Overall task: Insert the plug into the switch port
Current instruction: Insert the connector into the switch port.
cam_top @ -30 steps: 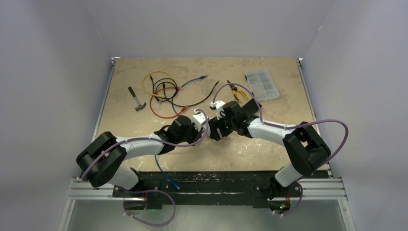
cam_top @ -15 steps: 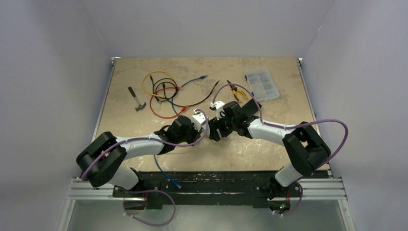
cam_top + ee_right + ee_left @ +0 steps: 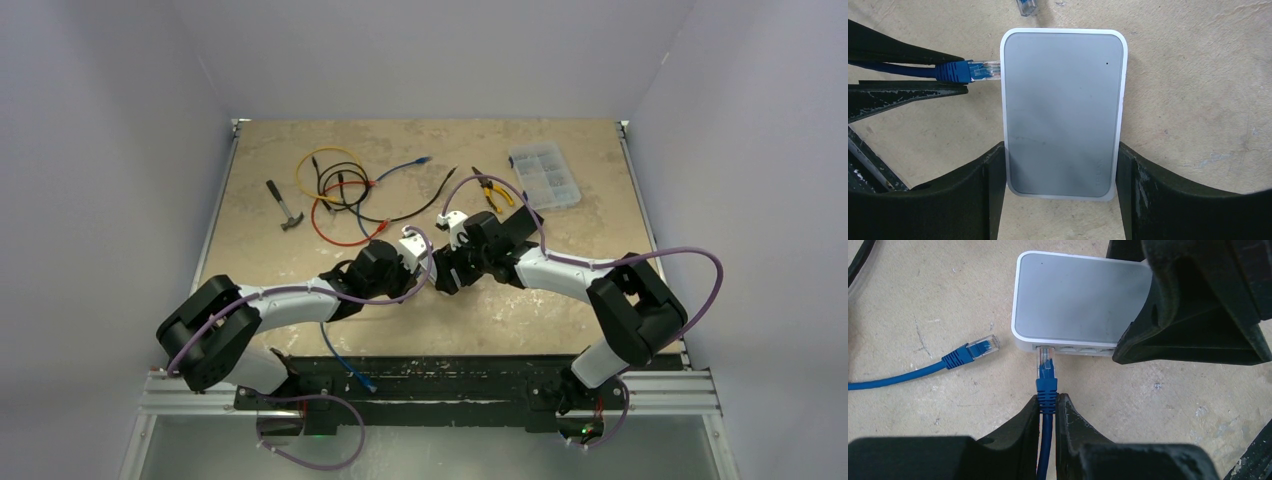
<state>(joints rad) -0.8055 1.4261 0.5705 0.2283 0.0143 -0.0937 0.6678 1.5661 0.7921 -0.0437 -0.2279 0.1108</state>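
The switch [image 3: 1078, 300] is a small white box with a grey top, lying flat on the table; it also shows in the right wrist view [image 3: 1063, 110]. My left gripper [image 3: 1048, 407] is shut on the blue cable's boot, and the clear plug [image 3: 1044, 357] has its tip at the leftmost port on the switch's front face. In the right wrist view the plug [image 3: 983, 71] meets the switch's left side. My right gripper [image 3: 1060, 172] is shut on the switch, one finger on each long side. In the top view the two grippers [image 3: 432, 262] meet mid-table.
A second blue plug [image 3: 979, 347] with its cable lies loose left of the switch. At the back of the table lie coiled cables [image 3: 335, 190], a hammer [image 3: 285, 207], pliers [image 3: 490, 190] and a clear parts box [image 3: 545, 177]. A blue cable [image 3: 345, 365] trails over the near edge.
Nothing has visibly changed; both arms hold nearly still.
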